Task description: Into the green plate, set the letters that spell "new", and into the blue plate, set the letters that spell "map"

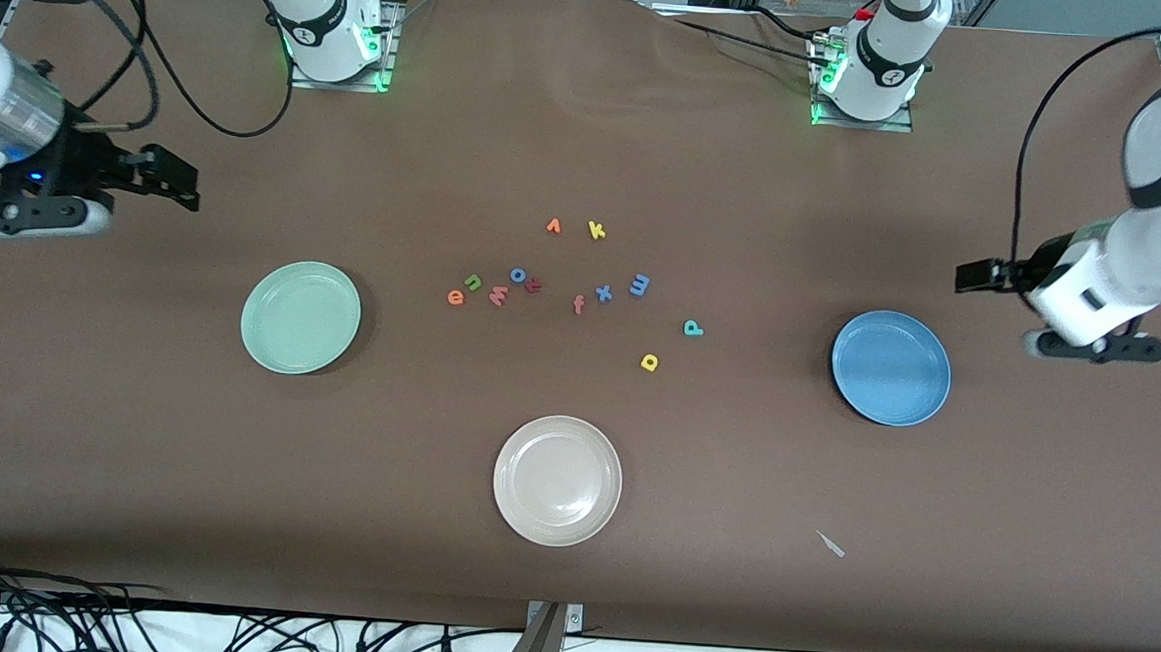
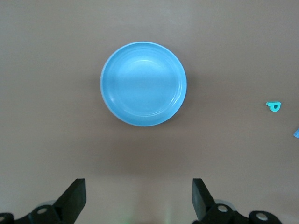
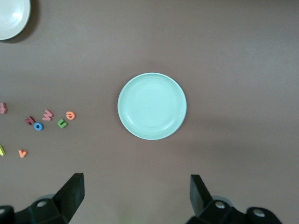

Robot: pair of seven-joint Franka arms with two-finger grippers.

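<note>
Beige plate (image 1: 558,480) nearest, left tool (image 2: 138,198) and right tool (image 3: 135,198) wide, empty

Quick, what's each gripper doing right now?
Left gripper: open, empty, above the table beside the blue plate.
Right gripper: open, empty, near the green plate.

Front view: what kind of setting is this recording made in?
Probably a robotics lab bench: a brown-covered table with two bolted arm bases along one edge and loose cables along the edge nearest the front camera.

We see two glossy white arms with dark grey joint bands, black cables, green-lit bases, red buttons; black two-finger left gripper (image 2: 138,198) and right gripper (image 3: 135,196) with screw holes.
</note>
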